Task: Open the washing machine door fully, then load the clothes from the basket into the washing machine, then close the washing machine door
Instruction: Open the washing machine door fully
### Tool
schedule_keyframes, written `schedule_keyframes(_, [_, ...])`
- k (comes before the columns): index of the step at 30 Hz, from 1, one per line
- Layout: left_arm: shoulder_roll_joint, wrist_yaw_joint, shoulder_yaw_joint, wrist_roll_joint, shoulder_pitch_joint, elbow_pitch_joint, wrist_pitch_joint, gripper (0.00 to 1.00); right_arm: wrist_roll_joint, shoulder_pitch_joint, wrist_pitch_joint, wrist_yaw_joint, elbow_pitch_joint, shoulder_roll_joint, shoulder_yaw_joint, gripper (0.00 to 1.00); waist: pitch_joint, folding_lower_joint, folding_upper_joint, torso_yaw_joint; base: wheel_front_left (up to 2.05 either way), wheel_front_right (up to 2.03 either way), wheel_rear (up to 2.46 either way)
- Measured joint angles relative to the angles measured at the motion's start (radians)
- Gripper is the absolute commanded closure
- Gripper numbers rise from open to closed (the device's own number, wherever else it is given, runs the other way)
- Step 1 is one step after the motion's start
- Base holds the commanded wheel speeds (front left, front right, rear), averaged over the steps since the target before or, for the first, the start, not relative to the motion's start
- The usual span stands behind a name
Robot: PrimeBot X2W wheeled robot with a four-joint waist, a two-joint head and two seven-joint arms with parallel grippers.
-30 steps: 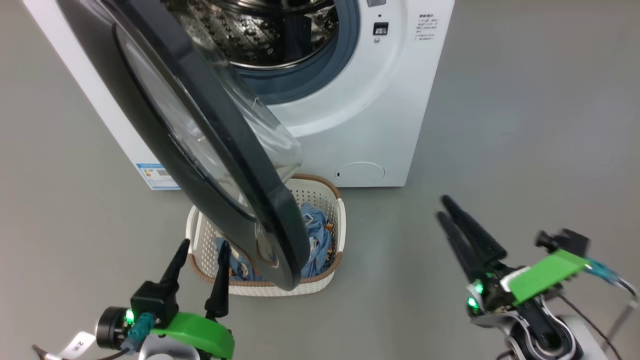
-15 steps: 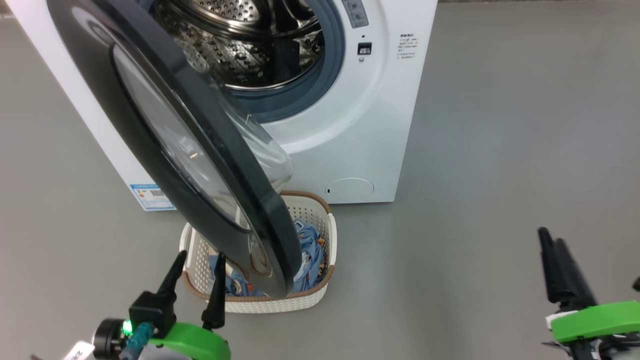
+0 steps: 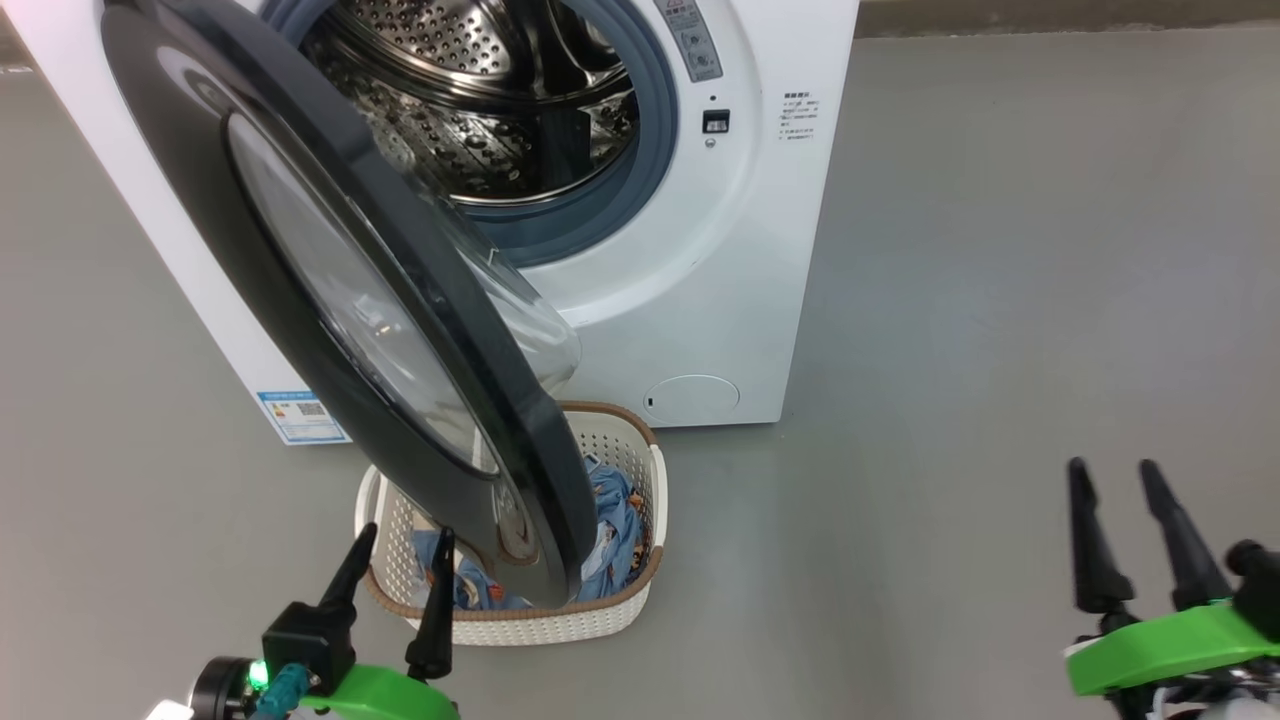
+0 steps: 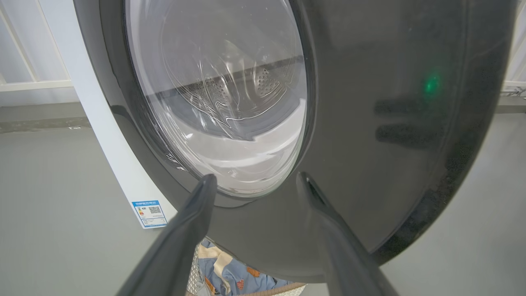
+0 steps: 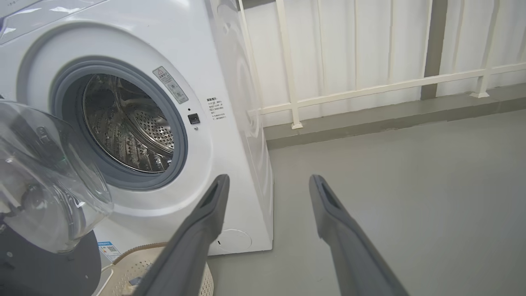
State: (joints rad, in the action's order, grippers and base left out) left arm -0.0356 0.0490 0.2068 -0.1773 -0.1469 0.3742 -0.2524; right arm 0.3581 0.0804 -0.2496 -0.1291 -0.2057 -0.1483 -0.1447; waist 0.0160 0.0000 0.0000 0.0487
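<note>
Over the basket (image 3: pixel 612 622) of clothes (image 3: pixel 610 520) before the washer (image 3: pixel 700 300), the half-open door (image 3: pixel 350 300) hangs, the left gripper (image 3: pixel 406 532) spread near its outer face, while the right gripper (image 3: pixel 1112 466), also spread, has drawn back well clear, so the door likely needs swinging wider.

The left jaws: two long, dark, tapering fingers (image 3: pixel 352 572) set in a black block (image 3: pixel 300 640). Behind the jaws sit a lit green lamp (image 3: pixel 258 675), a teal cable plug (image 3: pixel 280 690) and a bright green curved housing (image 3: pixel 385 692). The right jaws: matching dark fingers (image 3: pixel 1087 545), a green housing (image 3: pixel 1160 655) behind them and a black knob (image 3: pixel 1255 590) beside it. Close up, each finger is matt grey with a narrow slot (image 5: pixel 328 195) near its tip.
</note>
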Motion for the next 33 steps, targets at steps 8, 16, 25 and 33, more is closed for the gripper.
schedule_keyframes(8, [0.0,0.001,0.007,0.0,0.005,0.001,0.0,0.0,-0.124,-0.003,0.016,0.0,0.008,0.056,0.051,0.0,-0.008,0.0,0.0,0.007,0.0,0.0,0.0])
schedule_keyframes(16, [0.0,0.001,0.009,0.0,0.019,0.004,0.0,0.0,-0.176,-0.023,0.033,0.0,0.006,0.082,0.101,0.0,-0.013,0.0,0.0,0.008,0.0,0.0,0.0])
schedule_keyframes(25, [0.0,0.001,0.01,-0.001,0.019,0.005,0.0,0.0,-0.191,-0.023,0.039,0.0,0.002,0.089,0.099,0.0,-0.015,-0.0001,0.0,0.01,0.0,0.0,0.0])
schedule_keyframes(33, [0.0,-0.001,0.011,-0.003,0.019,0.006,0.0,0.0,-0.21,-0.024,0.043,0.0,0.0,0.094,0.088,0.0,-0.018,-0.0001,0.0,0.014,0.0,0.0,0.0])
